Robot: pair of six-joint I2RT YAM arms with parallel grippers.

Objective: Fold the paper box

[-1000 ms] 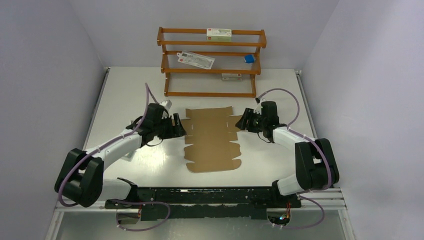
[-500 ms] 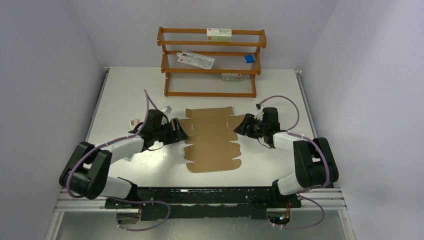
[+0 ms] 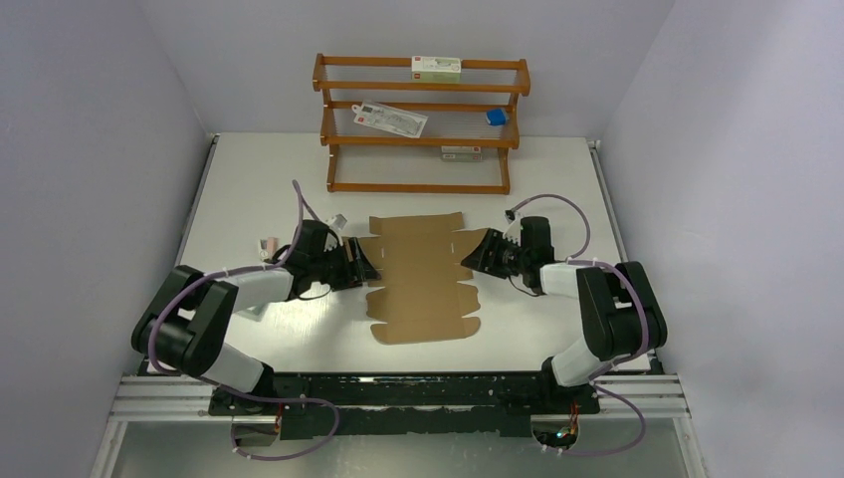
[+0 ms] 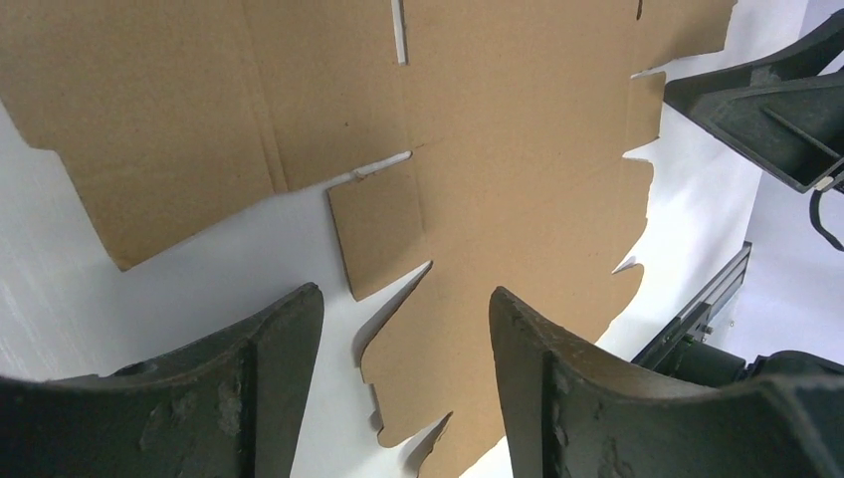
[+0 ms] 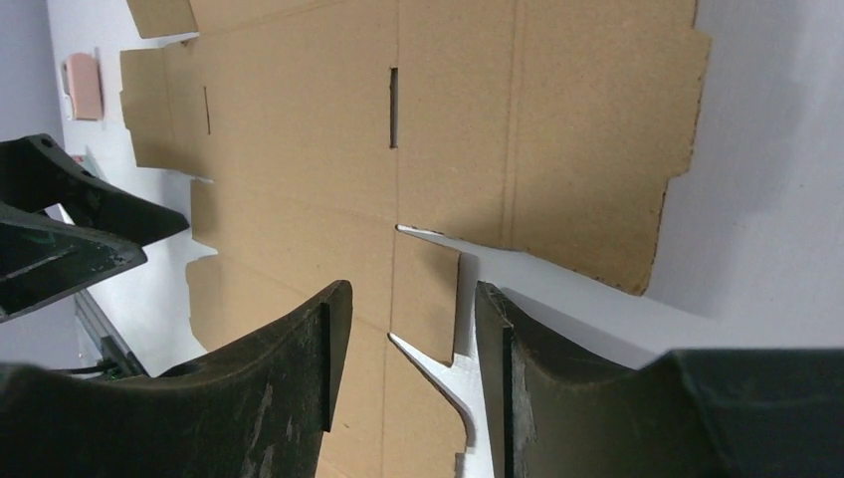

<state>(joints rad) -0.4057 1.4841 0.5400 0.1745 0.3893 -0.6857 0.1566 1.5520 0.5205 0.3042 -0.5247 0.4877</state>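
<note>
The box [image 3: 421,277] lies flat on the counter [image 3: 259,189] between the left gripper [image 3: 360,261] and right gripper [image 3: 470,255], both partly open and empty; it looks like light, thin card that will probably slide, best pinched at a side tab [image 4: 383,234].

No legible txt. On rack [image 3: 419,187] top shelf, 12 o'clock, white carton [image 3: 436,67] has red mark; print too small to read.
</note>
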